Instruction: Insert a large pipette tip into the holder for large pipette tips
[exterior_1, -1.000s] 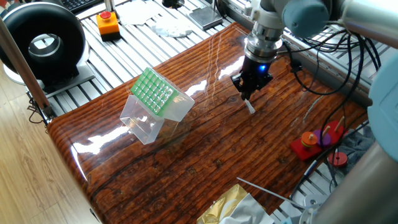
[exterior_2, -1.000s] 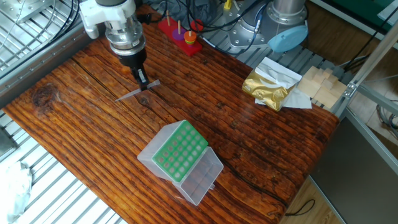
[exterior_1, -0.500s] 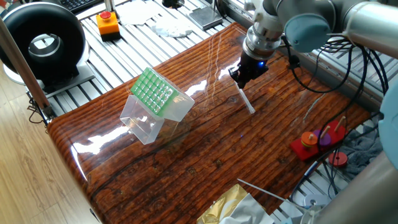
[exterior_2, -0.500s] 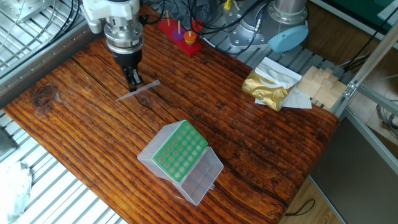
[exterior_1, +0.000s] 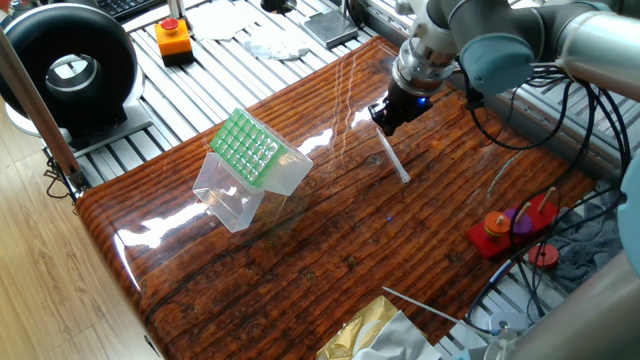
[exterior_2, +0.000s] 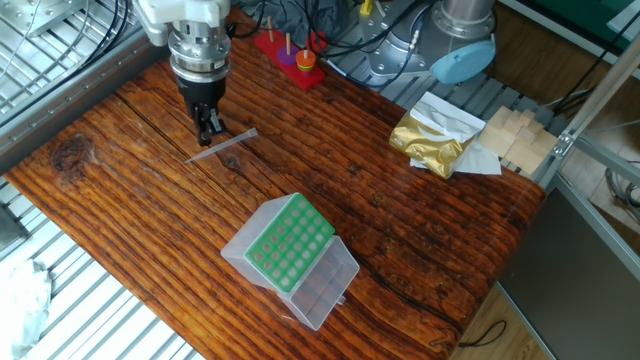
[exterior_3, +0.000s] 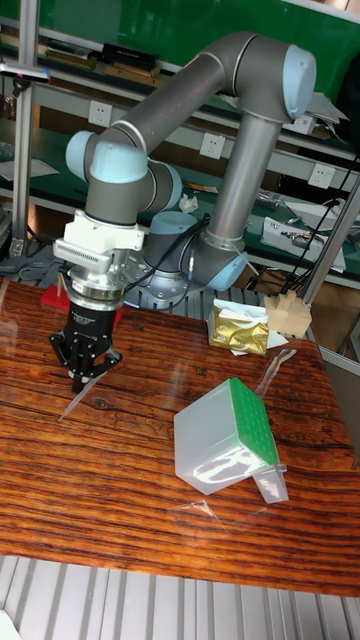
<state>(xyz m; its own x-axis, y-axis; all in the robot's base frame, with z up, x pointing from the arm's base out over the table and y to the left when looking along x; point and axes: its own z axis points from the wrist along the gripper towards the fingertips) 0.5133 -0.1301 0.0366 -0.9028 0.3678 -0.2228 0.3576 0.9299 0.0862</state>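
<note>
Holder for large pipette tips (exterior_2: 290, 245) is sitting nearest in the other fixed view, toward the near edge of the worktop (exterior_2: 420, 230), leaning over so its green grid of holes is facing up at a slant, with its clear lid hanging open beside it. Farther back, well apart from the holder, the large pipette tip (exterior_2: 225, 143) is lying flat on the wood near the far left corner, and it is showing no shift from where it lay a second ago. Just behind it the claw (exterior_2: 209, 130) is hovering close over the tip's length with its fingers drawn near together; whether they are fully closed I cannot tell, but they are not carrying the tip. A second ago the claw was sitting lower and right against the tip; it has since been sliding sideways along it and lifting a little, leaving it on the worktop. I am reading this as a pickup that is not yet succeeding or is being lined up again, so the task is standing at its first step, with the grasp and the insertion both remaining. Beyond the claw, a red peg toy (exterior_2: 290, 55) is standing at the far edge.
</note>
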